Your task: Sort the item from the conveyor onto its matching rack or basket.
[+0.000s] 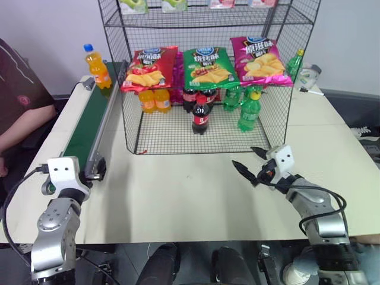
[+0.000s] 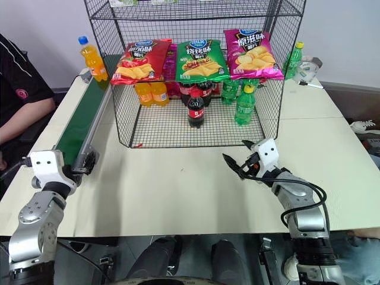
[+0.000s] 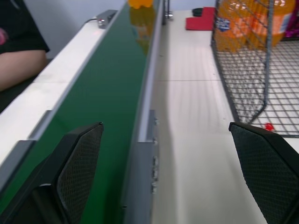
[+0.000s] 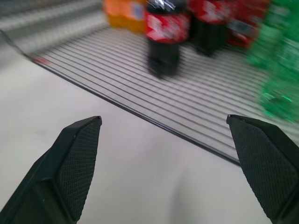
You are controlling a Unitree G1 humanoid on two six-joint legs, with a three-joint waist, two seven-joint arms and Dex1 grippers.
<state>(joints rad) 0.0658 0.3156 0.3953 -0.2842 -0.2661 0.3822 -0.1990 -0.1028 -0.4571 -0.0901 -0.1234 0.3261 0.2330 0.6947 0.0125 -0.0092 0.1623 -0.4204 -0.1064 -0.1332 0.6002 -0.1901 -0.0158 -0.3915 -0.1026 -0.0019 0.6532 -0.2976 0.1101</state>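
The two eye views look forward and down from the head over the table [image 1: 196,196], both taking in the conveyor [image 1: 89,127] along its left edge and the rack [image 2: 196,71] at the far middle. The left wrist view sits low at the conveyor's near end, facing along it; the right wrist view looks close across the table at the rack's mesh floor.

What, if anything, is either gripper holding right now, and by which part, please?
Nothing is held. The left gripper and right gripper both have open, empty jaws; the orange soda bottle stands on the conveyor.

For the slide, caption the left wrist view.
Open left gripper straddling the conveyor edge, orange soda bottle at the far end.
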